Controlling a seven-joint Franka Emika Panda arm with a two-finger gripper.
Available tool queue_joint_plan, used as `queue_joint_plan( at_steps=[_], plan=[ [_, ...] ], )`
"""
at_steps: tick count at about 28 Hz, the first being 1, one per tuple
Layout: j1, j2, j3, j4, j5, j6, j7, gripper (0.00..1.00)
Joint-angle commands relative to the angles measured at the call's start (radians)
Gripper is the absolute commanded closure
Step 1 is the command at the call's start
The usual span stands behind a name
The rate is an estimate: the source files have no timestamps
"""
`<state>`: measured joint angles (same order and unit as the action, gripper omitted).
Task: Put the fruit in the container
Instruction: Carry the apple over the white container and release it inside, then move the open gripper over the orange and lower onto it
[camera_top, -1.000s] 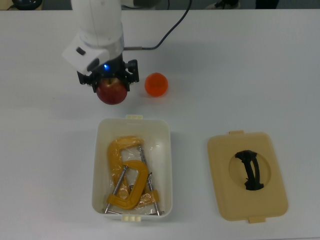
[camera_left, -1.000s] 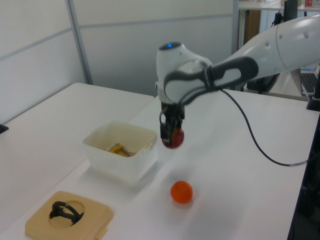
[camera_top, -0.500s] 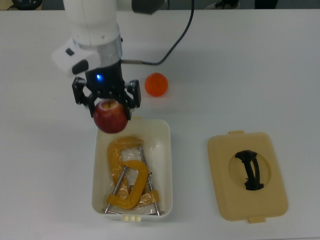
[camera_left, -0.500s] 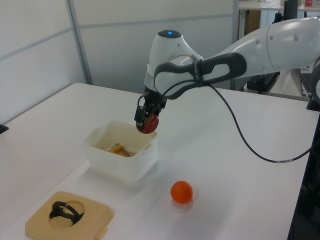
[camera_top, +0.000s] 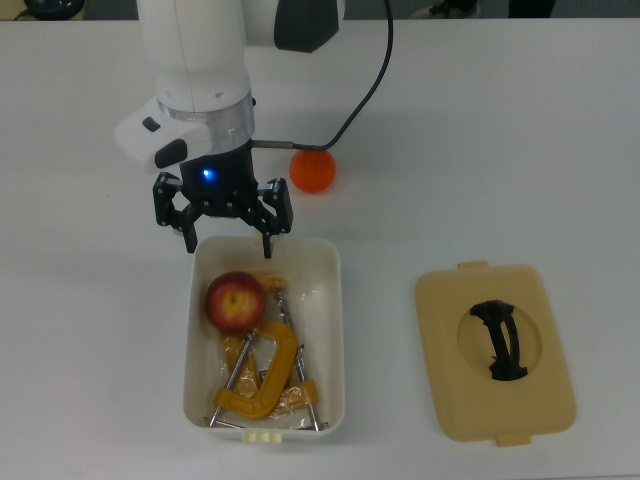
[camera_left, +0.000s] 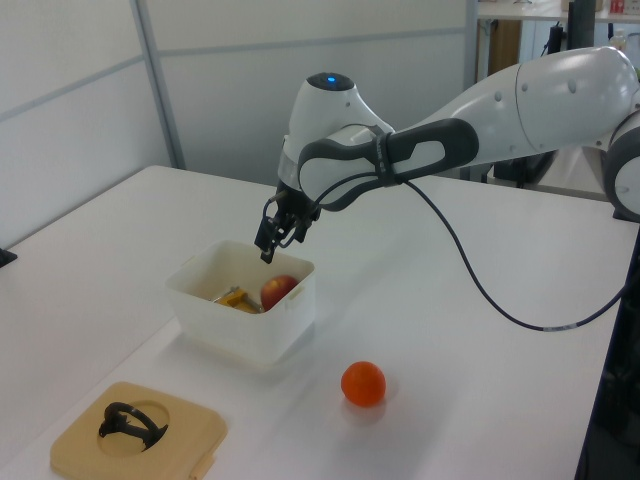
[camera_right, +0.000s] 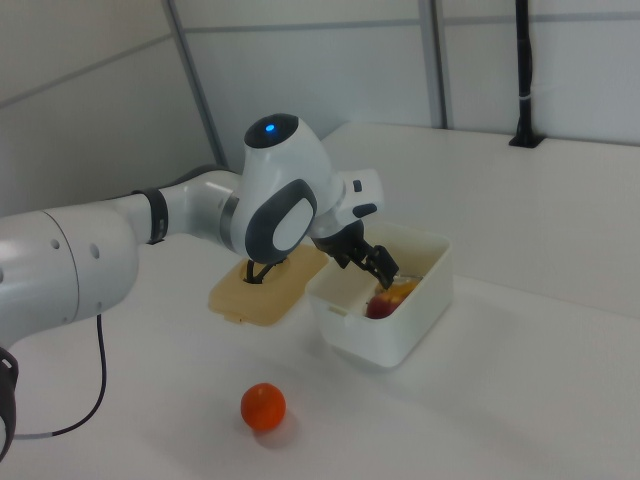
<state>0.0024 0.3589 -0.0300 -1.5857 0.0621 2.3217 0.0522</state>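
The dark red apple (camera_top: 236, 301) lies inside the white container (camera_top: 336, 330), at its end nearest the gripper, resting against the yellow-orange C-clamps (camera_top: 265, 385). It also shows in the left view as the apple (camera_left: 279, 291) and in the right view as the apple (camera_right: 381, 304). My gripper (camera_top: 229, 240) hangs open just above that end of the tub with nothing between its fingers; it is seen too as the gripper (camera_left: 272, 240) and the gripper (camera_right: 375, 265). The orange (camera_top: 313, 170) sits on the table outside the container, beside the arm.
A flat beige lid (camera_top: 445, 380) with a black handle lies on the table at the top view's right of the container. The arm's black cable (camera_top: 360, 90) hangs in the air above the table. The white table stretches around all of this.
The gripper carried the apple from beside the orange to over the container's end, then opened. The apple dropped into the tub. The orange and lid have not moved.
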Motion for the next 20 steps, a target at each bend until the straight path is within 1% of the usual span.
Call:
queue_joint_plan(
  at_steps=[1, 2, 4, 6, 7, 11, 12, 16, 18, 20],
  plan=[
    [0.008, -0.046, -0.005, 0.0, 0.007, -0.131, 0.012, 0.0],
    [0.008, -0.064, -0.005, -0.002, 0.004, -0.195, 0.005, 0.0],
    [0.008, -0.081, -0.004, -0.011, -0.004, -0.252, -0.009, 0.0],
    [0.01, -0.104, 0.005, -0.037, -0.018, -0.292, -0.034, 0.0],
    [0.013, -0.132, 0.011, -0.08, -0.024, -0.297, -0.052, 0.0],
    [0.022, -0.173, 0.013, -0.154, -0.036, -0.297, -0.072, 0.0],
    [0.033, -0.193, 0.015, -0.189, -0.042, -0.295, -0.086, 0.0],
    [0.041, -0.23, 0.018, -0.255, -0.045, -0.291, -0.1, 0.0],
    [0.051, -0.239, 0.028, -0.286, -0.047, -0.289, -0.107, 0.0],
    [0.057, -0.241, 0.036, -0.309, -0.062, -0.286, -0.107, 0.0]
  ],
)
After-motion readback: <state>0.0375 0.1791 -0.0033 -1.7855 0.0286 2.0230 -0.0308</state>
